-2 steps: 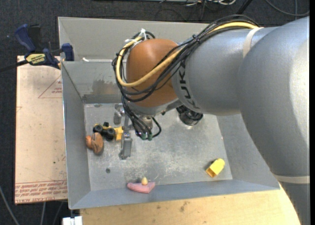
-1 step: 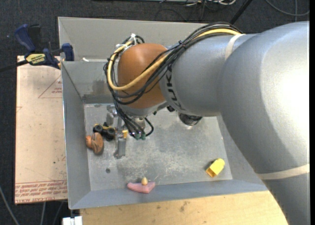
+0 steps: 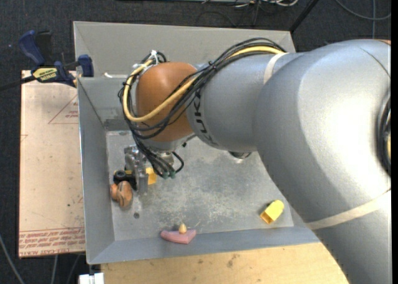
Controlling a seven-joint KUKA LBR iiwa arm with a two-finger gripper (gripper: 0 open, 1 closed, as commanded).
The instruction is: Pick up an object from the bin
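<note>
Gripper (image 3: 137,177) low on the left of the bin (image 3: 211,192) floor, just beside a tan rounded lump (image 3: 123,194). Open or closed: can't tell. Nothing visibly gripped, so my read is grasp and lift both remain. Pink piece (image 3: 178,235) at near wall and yellow block (image 3: 272,211) near-right lie well apart.

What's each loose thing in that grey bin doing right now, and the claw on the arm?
Brown rounded lump: lying on the floor of the bin, left side.
Small yellow block: lying alone, near right.
Pink flat piece: lying against the near wall.
Gripper: low in the bin, close beside the lump.
</note>
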